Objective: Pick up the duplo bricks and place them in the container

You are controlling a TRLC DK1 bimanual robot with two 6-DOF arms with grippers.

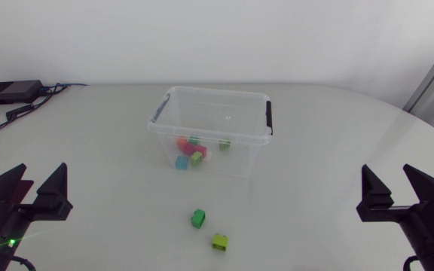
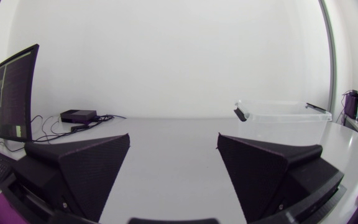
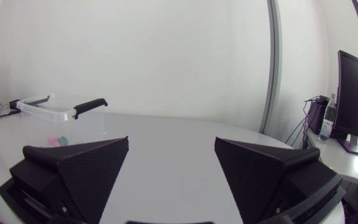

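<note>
Currently my left jaws and right jaws are both wide open, empty. Container (image 1: pixel 236 158) centre of table (image 1: pixel 337 150), long axis left-right, some bricks (image 1: pixel 191 150) inside. Green brick (image 1: pixel 198 218) and lime brick (image 1: pixel 220 241) lie outside, near it.

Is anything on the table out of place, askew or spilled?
Only two bricks lie loose on the table, outside the container: a green brick and a lime brick, close together. The container stands upright; nothing looks spilled or damaged.
</note>
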